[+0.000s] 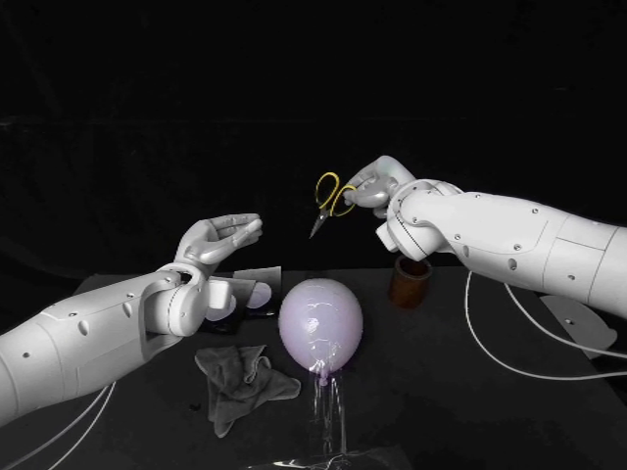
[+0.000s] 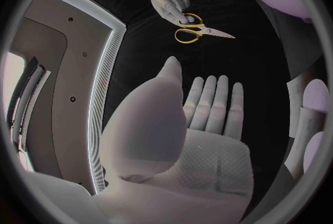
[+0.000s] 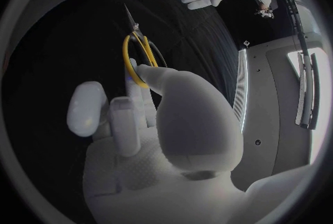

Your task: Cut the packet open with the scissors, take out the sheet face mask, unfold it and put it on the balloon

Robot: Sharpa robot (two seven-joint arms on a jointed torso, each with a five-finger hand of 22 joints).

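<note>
My right hand (image 1: pixel 377 184) is raised above the table's far side and holds the yellow-handled scissors (image 1: pixel 328 201), blades pointing down. The wrist views show the scissors (image 3: pixel 139 51) (image 2: pixel 197 30) with their blades closed. My left hand (image 1: pixel 223 235) hovers open and holds nothing, its palm (image 2: pixel 208 124) facing the scissors, a short gap away. A pale purple balloon (image 1: pixel 322 323) stands upright on a clear stand at the table's middle. Left of the balloon on the table lies a crumpled grey cloth. A silvery packet (image 1: pixel 255 290) lies behind my left wrist, partly hidden.
A brown cylindrical cup (image 1: pixel 409 282) stands to the right behind the balloon, under my right forearm. A white cable (image 1: pixel 518 362) loops over the table's right side.
</note>
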